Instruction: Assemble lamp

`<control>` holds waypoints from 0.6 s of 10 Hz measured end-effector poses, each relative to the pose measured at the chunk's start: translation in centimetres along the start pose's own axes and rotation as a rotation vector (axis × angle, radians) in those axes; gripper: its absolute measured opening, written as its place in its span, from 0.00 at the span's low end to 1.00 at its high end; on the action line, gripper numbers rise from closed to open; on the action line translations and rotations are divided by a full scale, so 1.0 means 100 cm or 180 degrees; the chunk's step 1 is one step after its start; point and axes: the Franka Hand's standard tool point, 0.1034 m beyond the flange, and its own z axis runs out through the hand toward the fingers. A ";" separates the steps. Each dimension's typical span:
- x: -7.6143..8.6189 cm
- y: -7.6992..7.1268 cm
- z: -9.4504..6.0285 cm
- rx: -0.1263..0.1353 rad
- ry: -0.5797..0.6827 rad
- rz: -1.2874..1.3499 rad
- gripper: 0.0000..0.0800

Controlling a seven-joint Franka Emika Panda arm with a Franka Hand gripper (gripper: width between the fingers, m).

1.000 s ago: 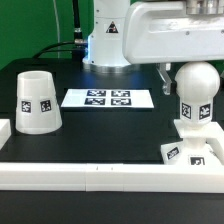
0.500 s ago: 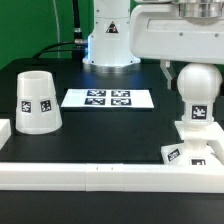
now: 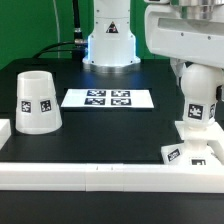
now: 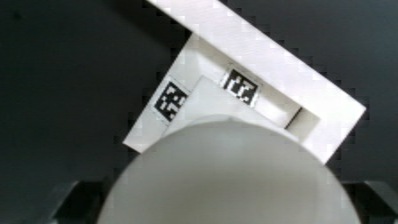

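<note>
The rounded white bulb [image 3: 202, 97] stands with its neck on the flat square base [image 3: 188, 151] at the exterior view's right, by the front rail. My gripper [image 3: 200, 74] comes down over the bulb's top, with a dark finger [image 3: 178, 71] showing beside it, and is shut on the bulb. In the wrist view the bulb [image 4: 222, 170] fills the space between the dark fingers [image 4: 71, 198], and the tagged base [image 4: 267, 85] lies beyond it. The tapered shade [image 3: 37, 102] stands mouth down, alone, at the exterior view's left.
The marker board [image 3: 108, 98] lies flat at the table's middle. A long white rail [image 3: 100, 176] runs along the front, with a short block [image 3: 4, 130] at the left. The arm's white pedestal [image 3: 108, 42] stands at the back.
My gripper and wrist have turned while staying almost in place, and the bulb's top has moved only slightly with them. The shade and base have not moved.
</note>
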 end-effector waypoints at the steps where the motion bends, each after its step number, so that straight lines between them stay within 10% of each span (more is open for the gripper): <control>1: 0.000 0.000 0.000 0.0000 -0.0001 -0.0086 0.85; 6: 0.002 0.002 0.000 0.0019 0.0002 -0.1198 0.87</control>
